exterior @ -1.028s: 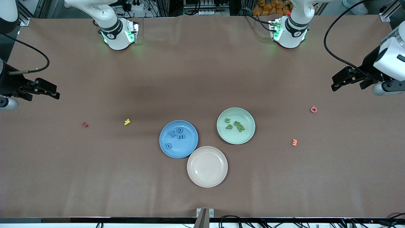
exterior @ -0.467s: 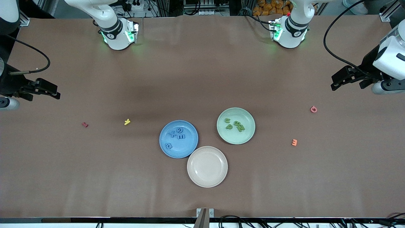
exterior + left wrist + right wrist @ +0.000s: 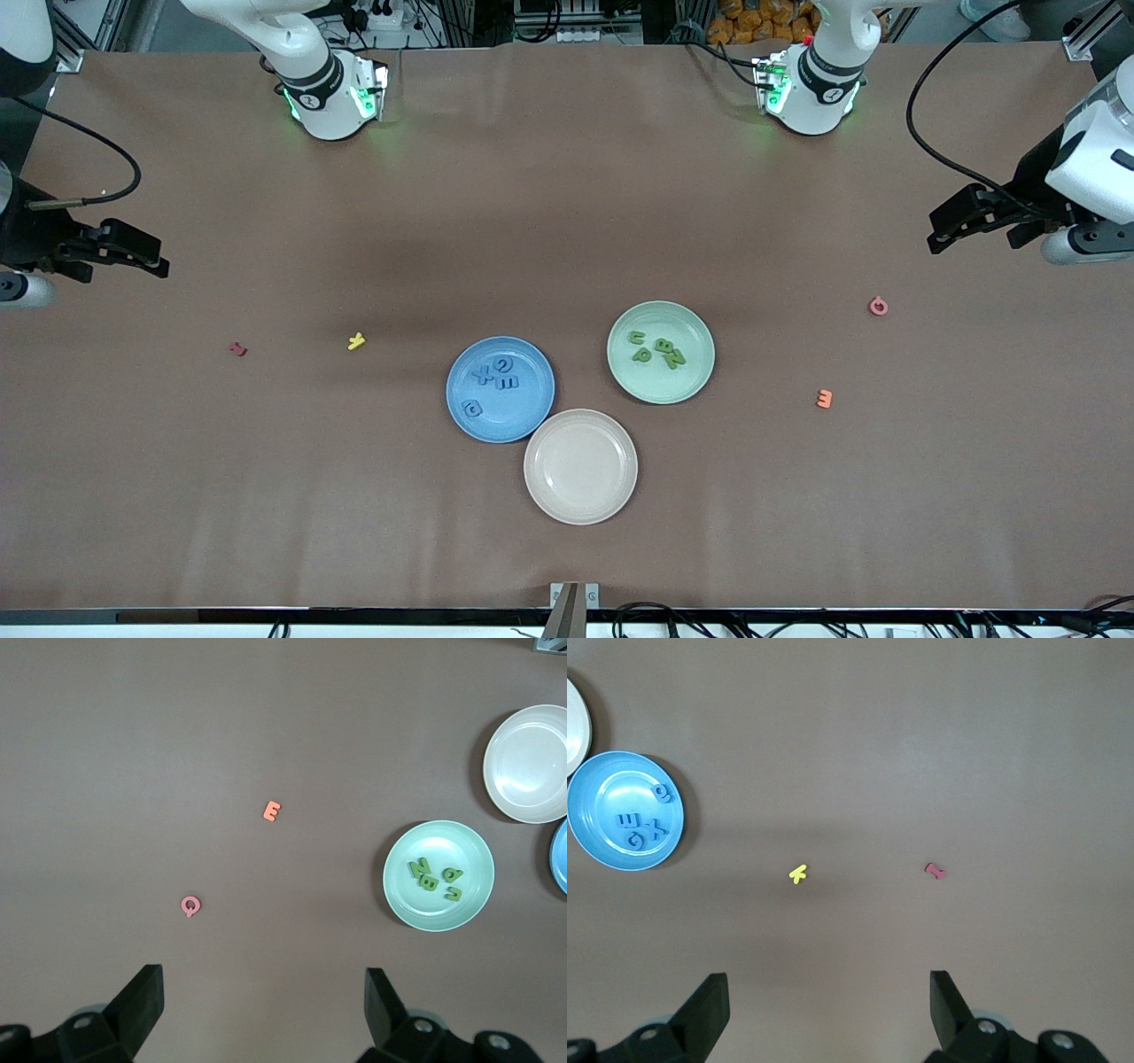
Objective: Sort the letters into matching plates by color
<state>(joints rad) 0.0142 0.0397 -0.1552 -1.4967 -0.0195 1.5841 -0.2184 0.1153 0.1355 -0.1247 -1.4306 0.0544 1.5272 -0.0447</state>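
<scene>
Now four blue letters (image 3: 494,378) in blue plate (image 3: 532,408), four green letters (image 3: 656,348) in mint plate (image 3: 691,385), cream plate (image 3: 580,496) empty, left gripper (image 3: 941,232) and right gripper (image 3: 152,255) spread wide, holding nothing, well apart from both plates.

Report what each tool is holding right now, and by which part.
Nothing is held. The left tool and the right tool both stand open and empty above bare table at their own ends.

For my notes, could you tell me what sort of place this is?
Probably a robotics lab: two arm bases bolted along a paper-covered table, cables and metal framing around it, and toy letters sorted into coloured plates.
</scene>
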